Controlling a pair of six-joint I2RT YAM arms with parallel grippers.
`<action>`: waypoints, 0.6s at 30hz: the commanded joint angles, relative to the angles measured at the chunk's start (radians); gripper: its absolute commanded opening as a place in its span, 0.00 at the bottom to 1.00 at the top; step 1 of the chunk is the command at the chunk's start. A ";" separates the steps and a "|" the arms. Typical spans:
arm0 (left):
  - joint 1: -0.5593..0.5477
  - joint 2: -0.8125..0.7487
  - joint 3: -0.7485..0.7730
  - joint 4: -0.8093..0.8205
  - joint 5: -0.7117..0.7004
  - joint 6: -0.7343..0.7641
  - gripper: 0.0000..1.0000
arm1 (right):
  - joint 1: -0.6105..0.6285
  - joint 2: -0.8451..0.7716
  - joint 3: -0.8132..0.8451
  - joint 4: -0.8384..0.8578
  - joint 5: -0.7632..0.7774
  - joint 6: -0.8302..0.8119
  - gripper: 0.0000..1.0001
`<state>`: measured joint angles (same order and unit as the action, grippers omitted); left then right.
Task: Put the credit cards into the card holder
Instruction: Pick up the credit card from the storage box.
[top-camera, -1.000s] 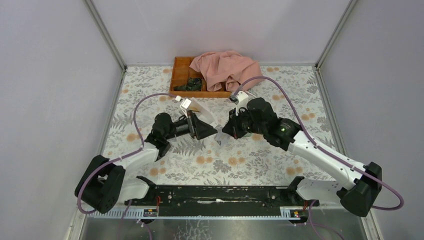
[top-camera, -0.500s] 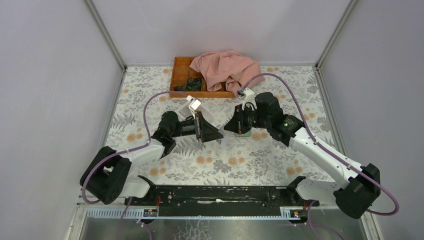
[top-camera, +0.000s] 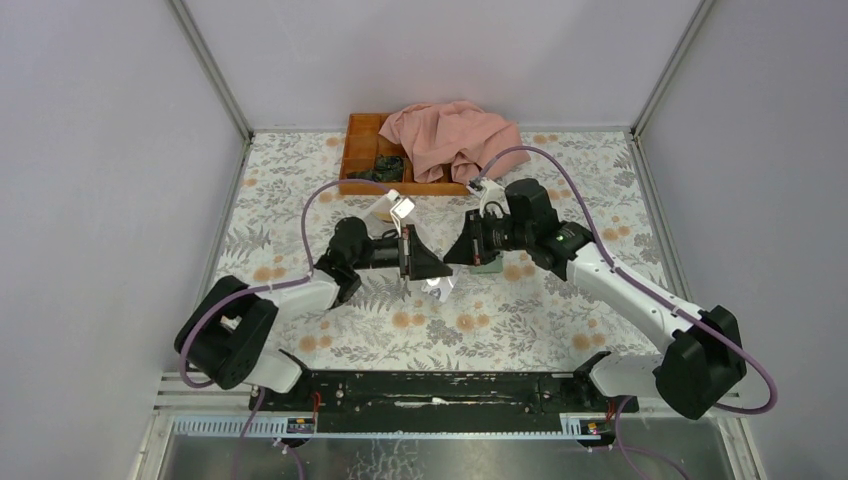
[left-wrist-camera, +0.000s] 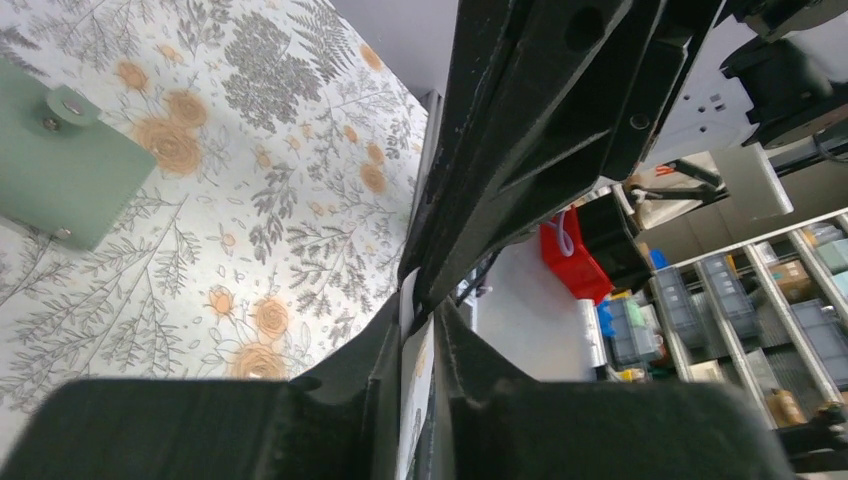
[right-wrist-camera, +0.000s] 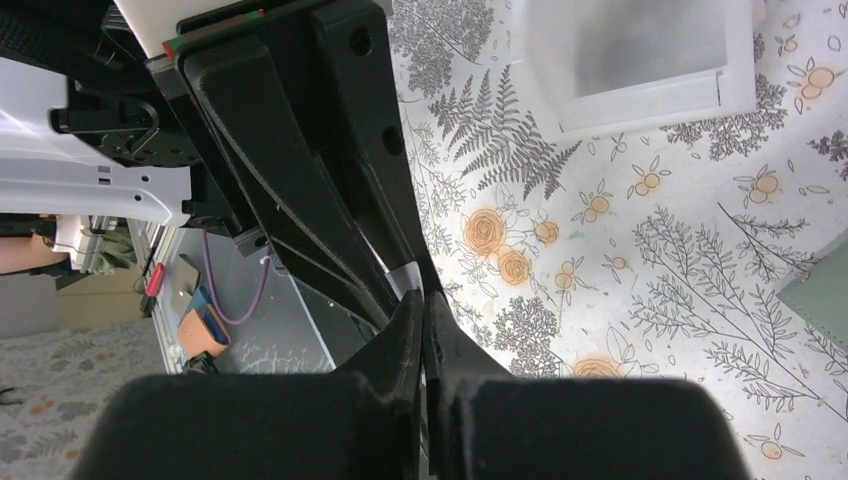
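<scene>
Here, one card pinched beside the holder

The flat, dull grey-green folding card holder (left-wrist-camera: 60, 180) lies on the flower-printed bench (top-camera: 540, 320) with its plain outer face up. Two small metal studs show along one edge. From overhead it is partly hidden beneath the right arm.

Just to the left of the card holder, above the bench, the left gripper (left-wrist-camera: 418, 320) and the right gripper (right-wrist-camera: 424, 310) meet tip to tip, each pointing at the other. The left jaws are still closing around a thin, pale, rectangular credit card (left-wrist-camera: 415, 400). It is held on edge, and its far end is held in the tips of the right gripper. The right jaws are pressed almost together, with only a thin slit between them. The credit card's edge sits in that slit. In the right wrist view a small white patch shows just past those tips, against the black body of the left gripper.

A white, rectangular, open-topped plastic box (right-wrist-camera: 640, 95) stands on the bench near the card holder and does not touch it.

Well beyond the card holder, at the far edge of the bench, sits an orange wooden tray (top-camera: 362, 135) with compartments, one of them holding small dark objects. A crumpled pink cloth (top-camera: 450, 135) lies over the tray's right part.
</scene>
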<state>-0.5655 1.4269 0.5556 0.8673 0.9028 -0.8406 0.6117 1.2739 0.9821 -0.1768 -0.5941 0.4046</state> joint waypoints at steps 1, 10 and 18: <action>-0.017 0.061 0.015 0.178 0.083 -0.102 0.11 | -0.019 0.029 0.034 0.087 -0.059 0.020 0.00; -0.017 0.141 0.007 0.423 0.117 -0.249 0.00 | -0.046 0.061 0.032 0.098 -0.090 0.025 0.00; 0.003 0.172 -0.015 0.571 0.119 -0.341 0.00 | -0.076 0.052 0.021 0.094 -0.093 0.010 0.03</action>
<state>-0.5484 1.6001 0.5411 1.2270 0.9810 -1.1221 0.5480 1.3128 0.9821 -0.1814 -0.7284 0.3985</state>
